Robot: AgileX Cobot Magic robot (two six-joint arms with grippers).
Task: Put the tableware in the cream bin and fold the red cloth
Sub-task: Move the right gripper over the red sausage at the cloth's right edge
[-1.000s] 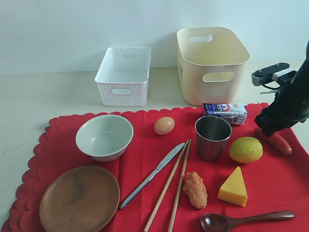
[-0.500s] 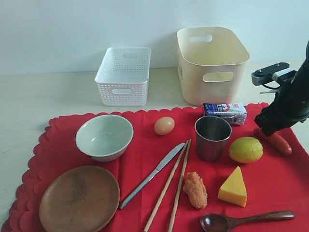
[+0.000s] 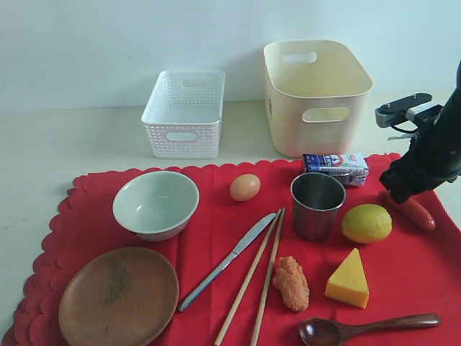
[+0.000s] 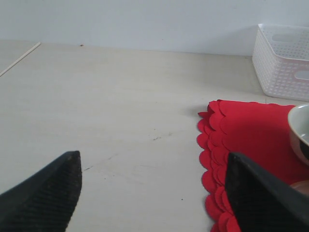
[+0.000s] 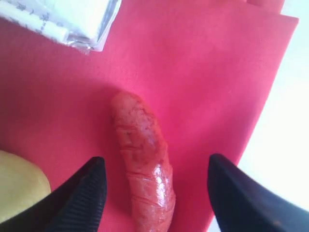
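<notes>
Both arms: jaws apart, nothing held. L gripper (image 4: 152,164) hangs just off red cloth's (image 3: 216,216) left edge. On cloth, L to R: wooden plate (image 3: 119,295), bowl (image 3: 155,204), knife (image 3: 227,262), chopsticks (image 3: 274,252), steel cup (image 3: 318,205), wooden spoon (image 3: 367,328). Cream bin (image 3: 317,97) behind cloth's far edge. R gripper (image 5: 155,162) at cloth's right edge, straddling sausage (image 5: 142,145), gap each side.

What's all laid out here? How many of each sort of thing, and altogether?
Tableware: 6 (bowl, plate, cup, knife, chopstick pair, spoon)
Food: 5 (egg, lemon, cheese, sausage, fried piece)
Carton: 1
Bins: 2 (white basket, cream bin)
Red cloth: 1
Total: 15
</notes>
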